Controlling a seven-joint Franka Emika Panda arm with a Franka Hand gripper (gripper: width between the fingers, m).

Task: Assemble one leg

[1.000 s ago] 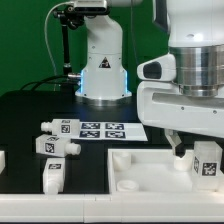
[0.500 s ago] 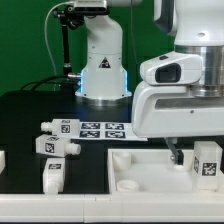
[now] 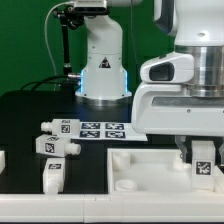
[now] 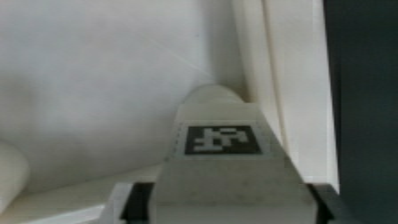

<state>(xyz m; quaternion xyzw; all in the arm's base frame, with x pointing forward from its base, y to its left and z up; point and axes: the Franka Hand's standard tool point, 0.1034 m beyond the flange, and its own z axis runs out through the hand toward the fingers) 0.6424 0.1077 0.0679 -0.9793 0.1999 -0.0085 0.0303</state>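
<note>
My gripper (image 3: 201, 155) is shut on a white leg (image 3: 204, 168) with a marker tag and holds it upright over the right end of the white tabletop panel (image 3: 140, 172). In the wrist view the leg (image 4: 224, 150) sits between my dark fingers (image 4: 135, 203), its round end pointing at the panel's surface (image 4: 107, 80) beside the raised rim (image 4: 285, 60). Whether the leg touches the panel cannot be told. Three other white legs lie at the exterior view's left: one (image 3: 56, 126), one (image 3: 56, 146) and one (image 3: 52, 175).
The marker board (image 3: 105, 130) lies on the black table behind the panel. The robot base (image 3: 102, 70) stands at the back. A white part (image 3: 3, 160) shows at the exterior view's left edge.
The gripper has closed on the leg at the panel's right end. The loose legs have not moved.
</note>
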